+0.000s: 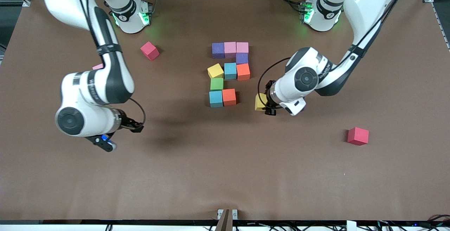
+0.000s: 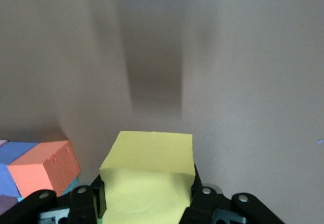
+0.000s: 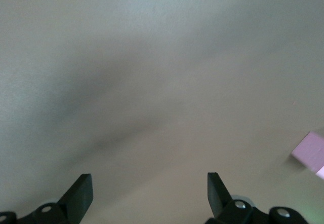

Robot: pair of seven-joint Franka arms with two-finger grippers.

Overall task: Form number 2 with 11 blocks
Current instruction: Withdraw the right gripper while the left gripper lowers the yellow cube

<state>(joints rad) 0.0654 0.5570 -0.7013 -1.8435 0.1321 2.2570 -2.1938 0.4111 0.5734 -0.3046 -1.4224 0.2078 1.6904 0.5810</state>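
Ten blocks form most of a number 2 (image 1: 229,72) mid-table: purple (image 1: 218,50), two pink and a second purple at its far end, then a slightly skewed yellow (image 1: 215,71), sky-blue and orange, then green (image 1: 217,83), then sky-blue and orange (image 1: 229,97) nearest the camera. My left gripper (image 1: 266,105) is shut on a second yellow block (image 1: 260,101), held well above the table, a small gap from that orange block toward the left arm's end. In the left wrist view the yellow block (image 2: 152,178) fills the jaws beside the orange block (image 2: 45,165). My right gripper (image 1: 136,127) (image 3: 149,188) hangs open over bare table.
Two crimson cubes lie apart from the figure: one (image 1: 149,50) near the right arm's base, one (image 1: 358,135) toward the left arm's end, nearer the camera. A pale pink corner (image 1: 97,66) peeks from under the right arm. The brown table (image 1: 225,174) is bare near the camera.
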